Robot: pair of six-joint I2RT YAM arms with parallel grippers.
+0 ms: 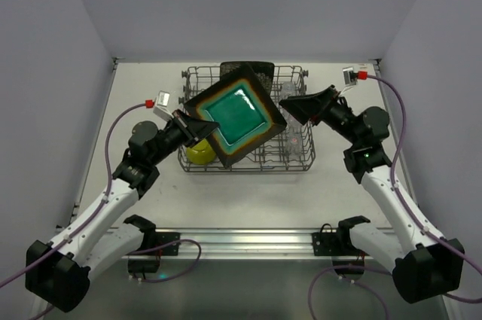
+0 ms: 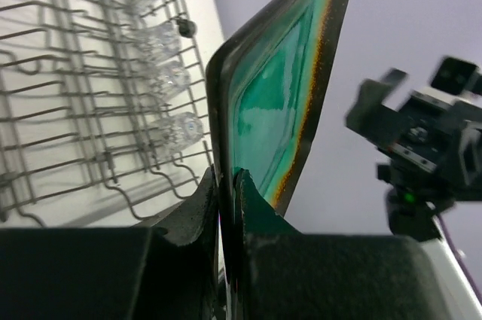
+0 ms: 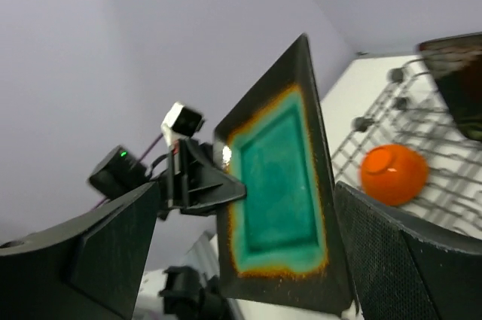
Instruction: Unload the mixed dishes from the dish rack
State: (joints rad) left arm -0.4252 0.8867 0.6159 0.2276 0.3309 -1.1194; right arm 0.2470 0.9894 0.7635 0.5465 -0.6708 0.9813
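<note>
My left gripper [image 1: 197, 129] is shut on the left edge of the teal-centred square black plate [image 1: 237, 115], which hangs tilted above the dish rack [image 1: 248, 167]. In the left wrist view the fingertips [image 2: 245, 184] pinch the plate's rim [image 2: 279, 86]. My right gripper [image 1: 290, 106] stands open just off the plate's right corner, not touching it. From the right wrist the plate [image 3: 282, 184] shows between the wide fingers, with the left gripper [image 3: 218, 184] on its far edge. A bowl, yellow-green from above and orange from the right wrist, several clear glasses [image 2: 169, 71] and a second dark plate [image 1: 245, 68] sit in the rack.
The rack stands in the middle of the white table [image 1: 143, 86], walled by grey panels on three sides. A metal rail [image 1: 241, 239] runs along the near edge between the arm bases.
</note>
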